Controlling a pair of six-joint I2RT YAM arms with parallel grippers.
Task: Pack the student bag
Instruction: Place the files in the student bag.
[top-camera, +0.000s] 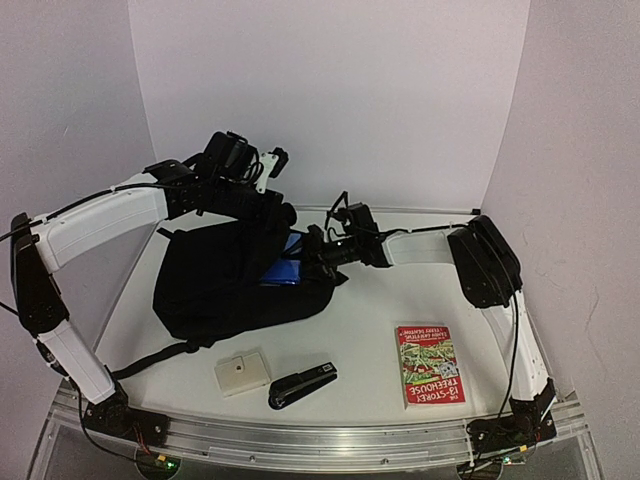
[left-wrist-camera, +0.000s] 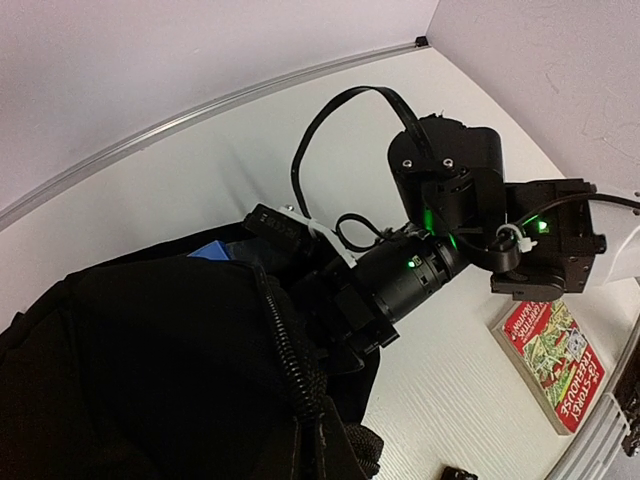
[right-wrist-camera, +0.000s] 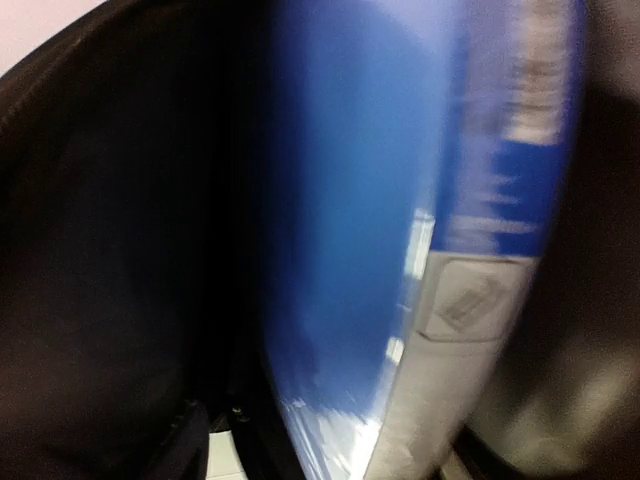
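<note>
The student bag (top-camera: 215, 285) is lying left of centre on the table, its mouth facing right, as the left gripper (top-camera: 280, 213) is pinching its raised rim and the right gripper (top-camera: 308, 257) (jaws hidden, spread or not unclear) is poking straight in beside a flat blue item (top-camera: 284, 272).

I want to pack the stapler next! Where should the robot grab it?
Probably across its narrow middle, coming straight down from above. The black stapler lies flat on the table. It is long and slim, and nothing touches its long sides, so the fingers could likely slip down on either side.
</note>
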